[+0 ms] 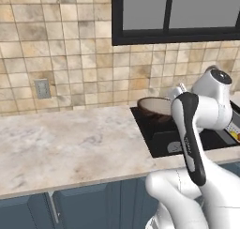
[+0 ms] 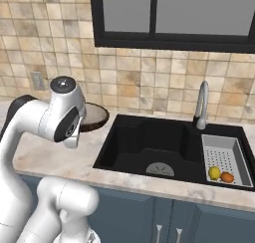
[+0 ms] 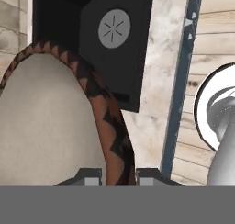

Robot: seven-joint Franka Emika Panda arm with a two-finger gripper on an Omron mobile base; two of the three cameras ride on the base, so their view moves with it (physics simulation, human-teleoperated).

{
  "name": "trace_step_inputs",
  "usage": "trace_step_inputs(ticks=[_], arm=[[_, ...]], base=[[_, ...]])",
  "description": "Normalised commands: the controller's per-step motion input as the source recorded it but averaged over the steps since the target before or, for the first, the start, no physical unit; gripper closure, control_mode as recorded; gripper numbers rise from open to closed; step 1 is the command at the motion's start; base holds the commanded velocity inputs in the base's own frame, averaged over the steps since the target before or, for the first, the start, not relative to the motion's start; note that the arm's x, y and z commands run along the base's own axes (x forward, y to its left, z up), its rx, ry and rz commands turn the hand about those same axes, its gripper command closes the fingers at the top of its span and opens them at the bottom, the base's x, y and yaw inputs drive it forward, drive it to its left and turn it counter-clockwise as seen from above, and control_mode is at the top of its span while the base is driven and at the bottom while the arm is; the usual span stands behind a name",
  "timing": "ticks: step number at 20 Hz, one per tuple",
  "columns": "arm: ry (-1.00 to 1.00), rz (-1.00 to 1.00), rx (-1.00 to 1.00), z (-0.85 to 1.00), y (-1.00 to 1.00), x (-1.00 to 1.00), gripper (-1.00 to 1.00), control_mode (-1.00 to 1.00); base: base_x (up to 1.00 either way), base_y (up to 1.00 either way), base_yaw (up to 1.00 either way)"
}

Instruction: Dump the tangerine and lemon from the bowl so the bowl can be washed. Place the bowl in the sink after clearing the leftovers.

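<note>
No writing, label, brand, number or sign can be read anywhere. The sink (image 2: pixel 149 147) carries no lettering; its round drain (image 3: pixel 114 28) bears just a star of thin spokes, no characters. The grey wall outlet (image 1: pixel 42 88), on the tiles well left of the sink, looks blank, though it is too small to be certain. The bowl (image 3: pixel 46 126) beside the sink has a zigzag pattern on its rim, not text.

My hand (image 3: pixel 118 179) pinches the brown rim of the empty bowl (image 1: pixel 153 106), held at the left edge of the black sink (image 2: pixel 149 147). The lemon (image 2: pixel 214 173) and tangerine (image 2: pixel 227 177) lie side by side in its white tray.
</note>
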Motion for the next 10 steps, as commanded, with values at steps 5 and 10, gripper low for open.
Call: trace_step_inputs(ticks=[5, 10], arm=[[0.28, -0.45, 0.00, -0.09, -0.95, 0.06, 1.00, -1.00], [0.33, -0.52, 0.00, -0.31, -0.84, 0.08, 1.00, -1.00]], base=[[0.00, 0.00, 0.00], [0.00, 0.00, 0.00]])
